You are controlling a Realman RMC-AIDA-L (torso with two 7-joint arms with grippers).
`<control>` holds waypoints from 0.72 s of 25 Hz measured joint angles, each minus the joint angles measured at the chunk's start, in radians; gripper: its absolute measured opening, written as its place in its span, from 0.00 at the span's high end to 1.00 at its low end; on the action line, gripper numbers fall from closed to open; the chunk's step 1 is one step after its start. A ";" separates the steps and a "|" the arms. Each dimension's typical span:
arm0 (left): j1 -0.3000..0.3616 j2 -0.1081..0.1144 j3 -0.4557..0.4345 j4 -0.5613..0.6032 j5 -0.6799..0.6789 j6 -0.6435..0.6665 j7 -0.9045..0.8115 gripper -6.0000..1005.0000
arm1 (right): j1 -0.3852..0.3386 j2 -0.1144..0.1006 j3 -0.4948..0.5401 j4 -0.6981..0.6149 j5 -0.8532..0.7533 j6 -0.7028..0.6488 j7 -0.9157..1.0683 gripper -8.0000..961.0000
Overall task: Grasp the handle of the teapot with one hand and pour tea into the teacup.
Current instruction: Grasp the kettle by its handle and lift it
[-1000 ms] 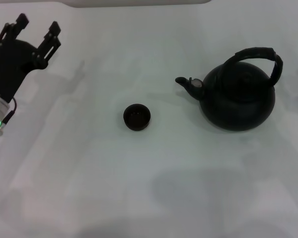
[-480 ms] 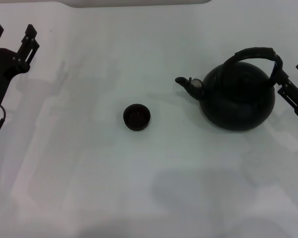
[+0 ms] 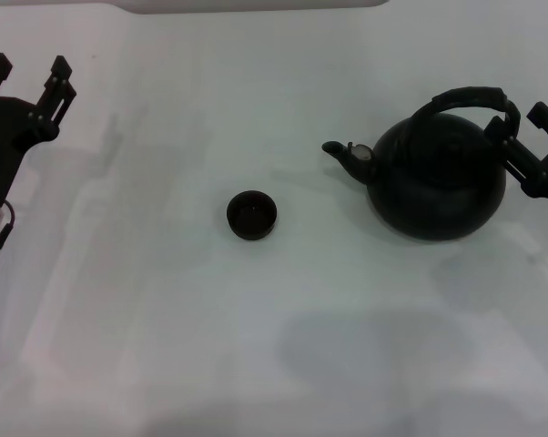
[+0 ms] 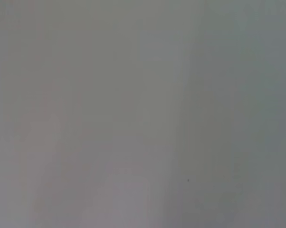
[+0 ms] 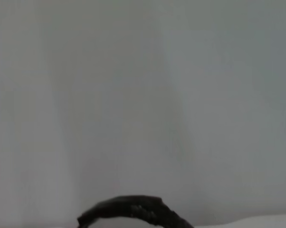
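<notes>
The round matte black teapot (image 3: 436,178) stands upright on the white table at the right, its spout (image 3: 339,152) pointing left. Its ribbed black arched handle (image 3: 465,96) spans the top and also shows in the right wrist view (image 5: 133,210). The small black teacup (image 3: 251,215) sits left of the teapot, with dark liquid inside. My right gripper (image 3: 521,125) is open at the right edge, its fingers beside the handle's right end. My left gripper (image 3: 28,69) is open at the far left, away from both.
The white table (image 3: 256,346) carries only the teapot and teacup. Its far edge (image 3: 256,7) runs along the top. The left wrist view shows only plain table surface.
My right gripper has come in from the right edge and moved down towards the handle's right end. My left arm has pulled back to the left. Teapot and teacup have not moved.
</notes>
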 joint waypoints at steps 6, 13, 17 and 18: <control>0.001 0.000 0.000 0.001 0.000 0.000 -0.001 0.22 | 0.003 -0.001 0.000 -0.004 0.001 0.019 -0.003 0.20; 0.004 0.000 0.000 0.002 0.001 0.006 -0.002 0.22 | 0.004 -0.003 -0.001 0.004 -0.002 0.023 -0.001 0.21; 0.005 0.001 0.000 0.002 0.001 0.009 -0.002 0.23 | 0.010 -0.004 -0.011 0.005 -0.012 0.023 -0.006 0.35; 0.005 0.001 0.000 0.002 0.001 0.009 -0.002 0.23 | 0.010 -0.005 -0.012 0.005 -0.012 0.023 -0.007 0.39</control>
